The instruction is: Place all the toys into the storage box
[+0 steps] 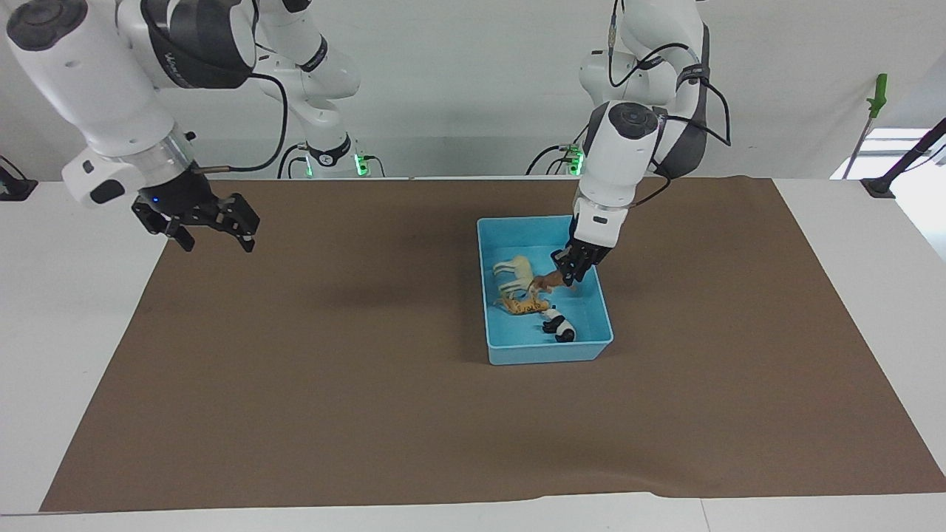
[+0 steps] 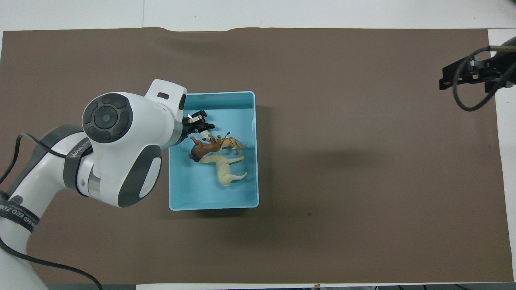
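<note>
The light blue storage box point(image 1: 548, 353) point(image 2: 213, 207) sits mid-table. In it lie the cream horse point(image 1: 516, 269) point(image 2: 224, 170), the orange tiger point(image 1: 526, 305) point(image 2: 234, 142) and the panda point(image 1: 559, 326), which the overhead view mostly hides under my left hand. My left gripper point(image 1: 570, 269) point(image 2: 199, 121) hangs above the box with the brown lion point(image 1: 548, 281) point(image 2: 202, 146) at its tip, over the horse and tiger. Whether it still grips the lion I cannot tell. My right gripper point(image 1: 216, 238) point(image 2: 464, 75) is open and empty, raised over the mat's edge at the right arm's end.
A brown mat point(image 1: 332, 384) covers most of the white table point(image 1: 74, 332). A green-handled tool point(image 1: 876, 92) stands near the left arm's base, off the mat.
</note>
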`<state>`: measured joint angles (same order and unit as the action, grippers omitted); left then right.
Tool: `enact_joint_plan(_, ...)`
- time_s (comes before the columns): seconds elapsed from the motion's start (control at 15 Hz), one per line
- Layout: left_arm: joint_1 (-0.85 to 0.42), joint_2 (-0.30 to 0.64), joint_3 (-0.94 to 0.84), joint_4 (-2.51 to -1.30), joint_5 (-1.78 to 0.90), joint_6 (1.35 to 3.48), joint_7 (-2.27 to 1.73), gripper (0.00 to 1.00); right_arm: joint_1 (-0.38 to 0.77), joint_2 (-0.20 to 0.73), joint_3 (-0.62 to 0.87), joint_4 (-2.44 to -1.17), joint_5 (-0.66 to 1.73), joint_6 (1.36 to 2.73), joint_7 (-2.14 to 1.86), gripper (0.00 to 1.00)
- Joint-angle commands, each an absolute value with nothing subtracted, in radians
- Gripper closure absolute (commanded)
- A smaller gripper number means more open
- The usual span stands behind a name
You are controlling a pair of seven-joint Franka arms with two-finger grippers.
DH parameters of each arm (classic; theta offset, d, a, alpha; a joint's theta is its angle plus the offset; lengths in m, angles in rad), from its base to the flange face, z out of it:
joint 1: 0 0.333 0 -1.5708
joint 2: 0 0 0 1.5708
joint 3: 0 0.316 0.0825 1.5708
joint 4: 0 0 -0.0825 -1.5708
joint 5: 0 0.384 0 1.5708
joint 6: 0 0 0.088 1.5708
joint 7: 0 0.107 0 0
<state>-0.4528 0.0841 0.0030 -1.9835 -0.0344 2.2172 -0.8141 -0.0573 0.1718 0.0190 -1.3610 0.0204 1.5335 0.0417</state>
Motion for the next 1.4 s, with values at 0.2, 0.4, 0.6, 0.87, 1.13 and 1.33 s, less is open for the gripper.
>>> enact_joint_plan(0.2,-0.375,0.029,0.034,-1.913,-0.022,2.085,-0.709,0.0,-0.1,-0.024,0.035,-1.552,-0.018,1.545,0.029,0.0)
enact_joint_plan(0.4,-0.266,0.011,0.034,-1.815,-0.021,1.915,-0.473,0.0,-0.117,-0.048,0.038,-1.585,-0.023,1.54,0.028,0.0)
enact_joint_plan(0.6,-0.18,-0.002,0.035,-1.705,-0.02,1.726,-0.223,0.0,-0.117,-0.075,0.04,-1.606,-0.023,1.505,0.047,0.0)
enact_joint_plan(0.87,-0.106,-0.018,0.046,-1.658,-0.012,1.622,-0.045,0.0,-0.132,-0.08,0.048,-1.594,-0.02,1.502,0.054,0.0)
enact_joint_plan(1.13,-0.03,-0.021,-0.022,-1.669,-0.014,1.602,-0.014,0.0,-0.129,-0.087,0.046,-1.591,-0.018,1.502,0.06,0.0)
enact_joint_plan(1.33,0.051,-0.02,-0.107,-1.671,-0.014,1.609,-0.012,0.0,-0.13,-0.087,0.046,-1.591,-0.018,1.5,0.058,0.0)
